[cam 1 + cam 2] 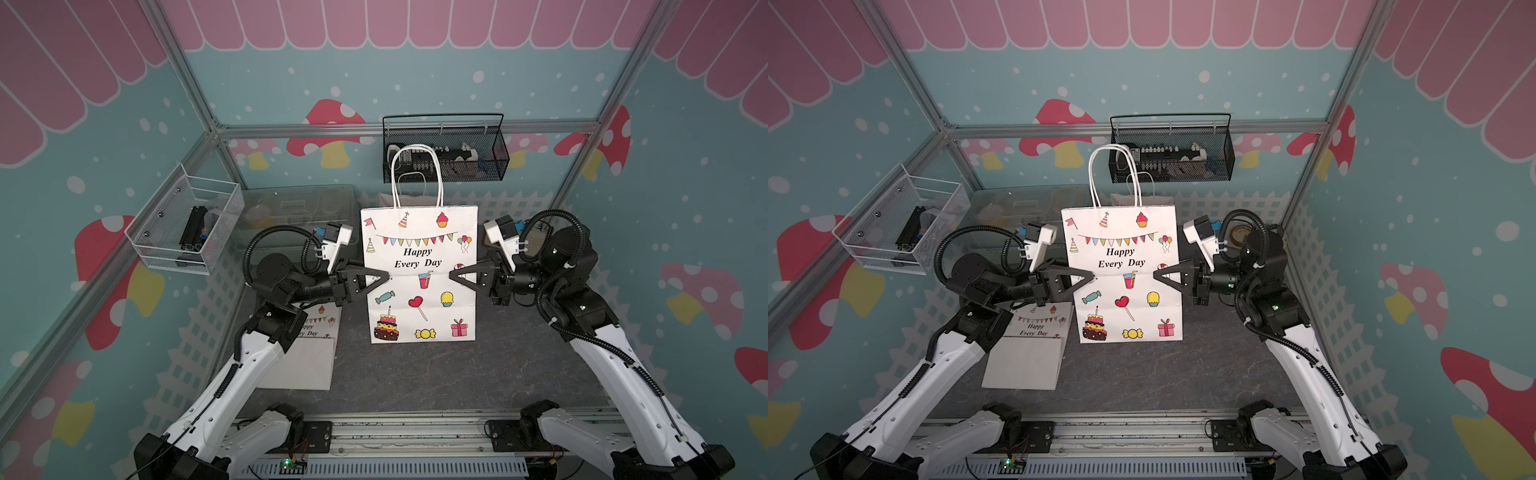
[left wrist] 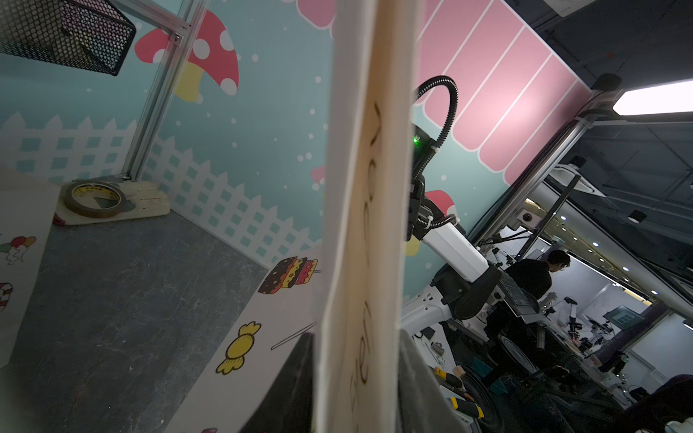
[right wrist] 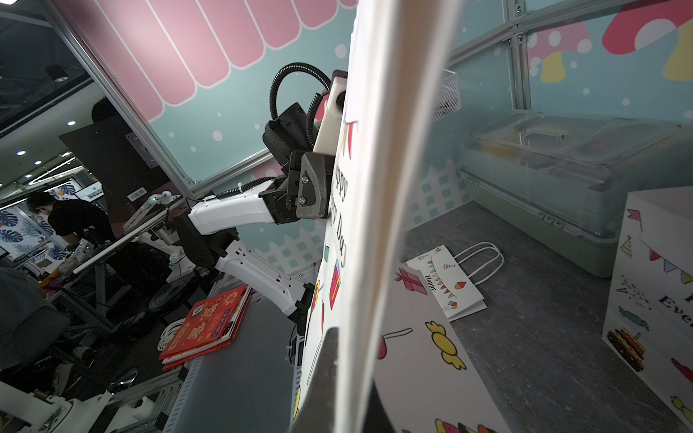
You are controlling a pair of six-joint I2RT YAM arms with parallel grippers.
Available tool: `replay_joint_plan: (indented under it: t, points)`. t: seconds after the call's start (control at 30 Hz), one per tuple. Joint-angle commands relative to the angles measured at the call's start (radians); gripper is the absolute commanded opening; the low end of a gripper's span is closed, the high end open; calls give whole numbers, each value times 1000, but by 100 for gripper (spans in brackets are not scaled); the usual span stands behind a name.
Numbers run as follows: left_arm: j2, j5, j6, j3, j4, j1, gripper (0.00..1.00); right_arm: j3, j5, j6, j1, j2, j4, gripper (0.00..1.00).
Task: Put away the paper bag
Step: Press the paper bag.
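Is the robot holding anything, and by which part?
The paper bag: the right tool is shut on the side edge nearest it, about mid-height. The left tool straddles the opposite edge, but whether it grips cannot be told.

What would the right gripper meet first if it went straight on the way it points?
The white printed paper bag: the right gripper is shut on its side edge. Further along that line, the left gripper faces it, though depth is unclear.
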State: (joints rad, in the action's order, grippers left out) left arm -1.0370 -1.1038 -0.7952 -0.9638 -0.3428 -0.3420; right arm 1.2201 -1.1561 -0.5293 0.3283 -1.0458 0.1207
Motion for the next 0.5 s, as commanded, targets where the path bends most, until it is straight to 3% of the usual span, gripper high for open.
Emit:
replay_joint_plan:
  t: [0.0, 0.17, 0.47]
  points:
    - [19, -4, 31, -1, 42, 9, 56, 38, -2, -4, 0, 10, -7, 0]
    - [42, 14, 60, 0, 78, 29, 75, 38, 1, -18, -15, 17, -8, 0]
    - [126, 126, 192, 5, 219, 84, 87, 35, 6, -24, -36, -4, -2, 0]
